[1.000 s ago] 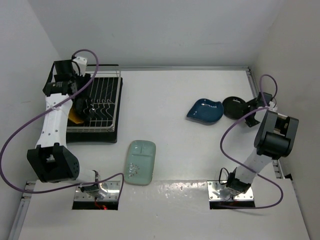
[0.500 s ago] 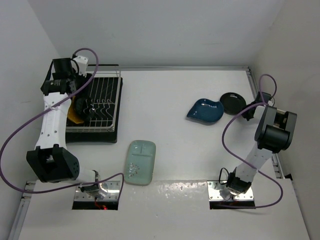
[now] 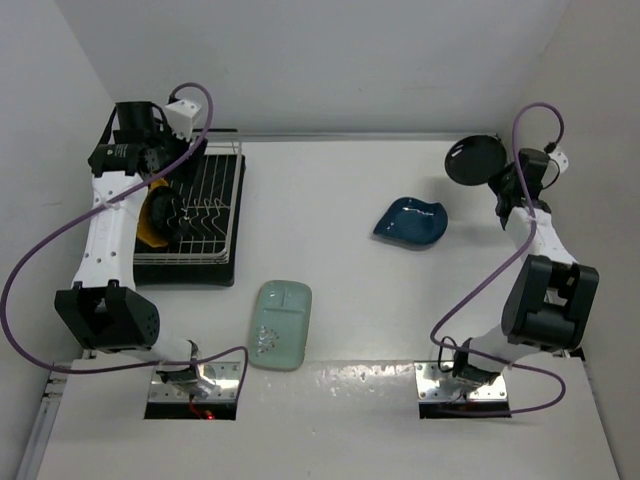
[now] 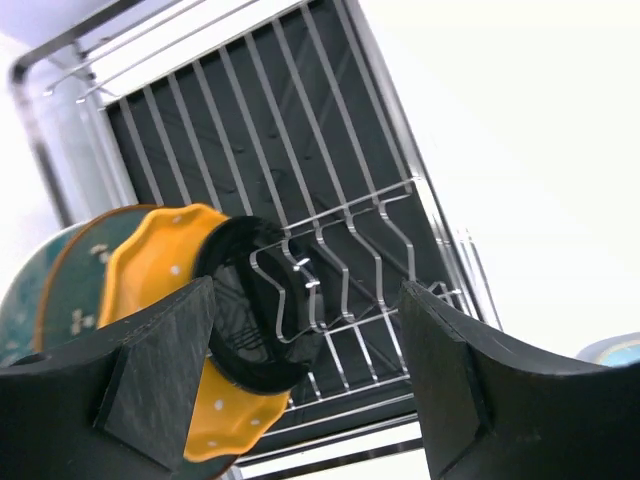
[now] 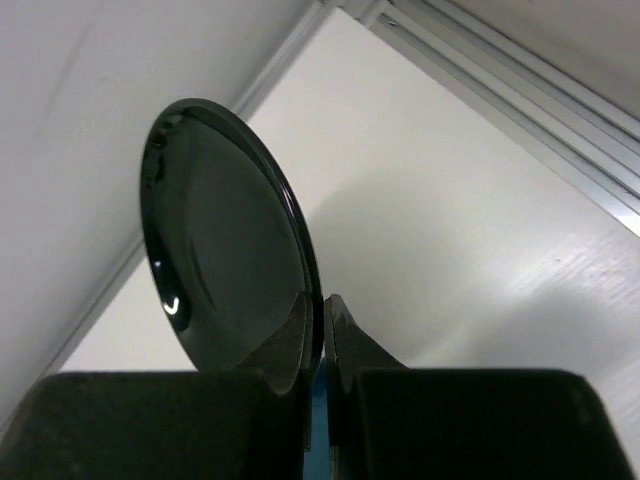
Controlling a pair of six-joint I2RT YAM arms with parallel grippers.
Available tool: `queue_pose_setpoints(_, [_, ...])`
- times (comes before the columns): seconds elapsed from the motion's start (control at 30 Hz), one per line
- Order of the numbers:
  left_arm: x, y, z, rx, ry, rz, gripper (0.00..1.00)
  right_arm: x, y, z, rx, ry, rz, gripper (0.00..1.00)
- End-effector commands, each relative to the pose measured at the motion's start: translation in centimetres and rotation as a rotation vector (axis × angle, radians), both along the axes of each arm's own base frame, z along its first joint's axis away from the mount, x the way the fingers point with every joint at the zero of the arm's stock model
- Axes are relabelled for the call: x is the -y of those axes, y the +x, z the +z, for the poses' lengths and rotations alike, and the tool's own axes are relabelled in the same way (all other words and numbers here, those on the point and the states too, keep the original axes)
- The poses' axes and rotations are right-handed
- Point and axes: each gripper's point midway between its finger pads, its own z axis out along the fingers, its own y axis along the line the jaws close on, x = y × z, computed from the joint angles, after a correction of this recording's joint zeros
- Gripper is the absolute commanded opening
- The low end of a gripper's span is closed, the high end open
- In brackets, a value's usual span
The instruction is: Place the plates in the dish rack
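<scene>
My right gripper (image 3: 500, 175) (image 5: 322, 318) is shut on the rim of a small black plate (image 3: 473, 160) (image 5: 220, 240), holding it tilted in the air near the back right corner. A dark blue leaf-shaped plate (image 3: 410, 222) lies on the table, and a pale mint rectangular tray (image 3: 280, 323) rests near the front. The dish rack (image 3: 205, 200) (image 4: 300, 150) holds a yellow scalloped plate (image 3: 150, 228) (image 4: 150, 270), another black plate (image 3: 168, 210) (image 4: 250, 315) and a teal plate (image 4: 40, 290), all upright. My left gripper (image 3: 150, 158) (image 4: 310, 385) hovers open over the rack with nothing in it.
White walls close in on the left, back and right. A metal rail (image 3: 505, 165) runs along the table's right edge beside the right arm. Purple cables (image 3: 30, 270) loop off both arms.
The right gripper closed on the black plate and lifted it off the table, up toward the back corner. The left gripper rose slightly away from the rack and opened a little more.
</scene>
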Motion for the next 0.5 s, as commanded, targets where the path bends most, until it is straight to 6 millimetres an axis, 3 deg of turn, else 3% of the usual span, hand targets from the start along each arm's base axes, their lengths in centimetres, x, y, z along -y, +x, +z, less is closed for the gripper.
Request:
queue_pose_setpoints(0.0, [2.7, -0.1, 1.3, 0.022, -0.050, -0.107, 0.78, -2.1, 0.4, 3.0, 0.111, 0.006, 0.045, 0.00])
queue_pose_setpoints(0.1, [4.9, -0.3, 1.5, 0.025, -0.107, -0.195, 0.78, -8.1, 1.5, 3.7, 0.147, 0.036, 0.193, 0.00])
queue_pose_setpoints(0.13, [7.2, -0.9, 1.2, 0.007, -0.153, -0.274, 0.78, -10.5, 1.9, 4.0, 0.167, 0.050, 0.250, 0.00])
queue_pose_setpoints(0.17, [8.3, -0.9, 0.8, -0.005, -0.177, -0.312, 0.80, -12.3, 2.1, 4.6, 0.201, 0.068, 0.313, 0.00])
queue_pose_setpoints(0.2, [9.3, -0.8, 0.9, -0.008, -0.199, -0.352, 0.81, -14.9, 2.3, 5.0, 0.216, 0.075, 0.372, 0.00])
queue_pose_setpoints(0.23, [11.3, -1.5, 1.5, -0.008, -0.240, -0.426, 0.86, -19.4, 2.3, 6.0, 0.248, 0.098, 0.509, 0.00])
queue_pose_setpoints(0.3, [13.0, -1.8, 1.3, -0.026, -0.275, -0.495, 0.91, -24.2, 2.1, 7.6, 0.284, 0.096, 0.637, 0.00])
queue_pose_setpoints(0.33, [13.7, -2.3, 1.4, -0.035, -0.293, -0.523, 0.94, -26.1, 1.8, 8.0, 0.292, 0.097, 0.705, 0.00])
queue_pose_setpoints(0.37, [14.8, -2.8, 2.0, -0.028, -0.320, -0.570, 0.99, -30.5, 1.0, 8.3, 0.292, 0.108, 0.810, 0.00])
queue_pose_setpoints(0.43, [15.0, -2.7, 1.7, -0.038, -0.332, -0.579, 0.99, -33.4, 0.3, 9.6, 0.323, 0.107, 0.919, 0.00])
queue_pose_setpoints(0.47, [15.2, -2.6, 1.4, -0.047, -0.340, -0.585, 0.99, -36.5, -0.9, 9.1, 0.313, 0.111, 0.996, 0.00])
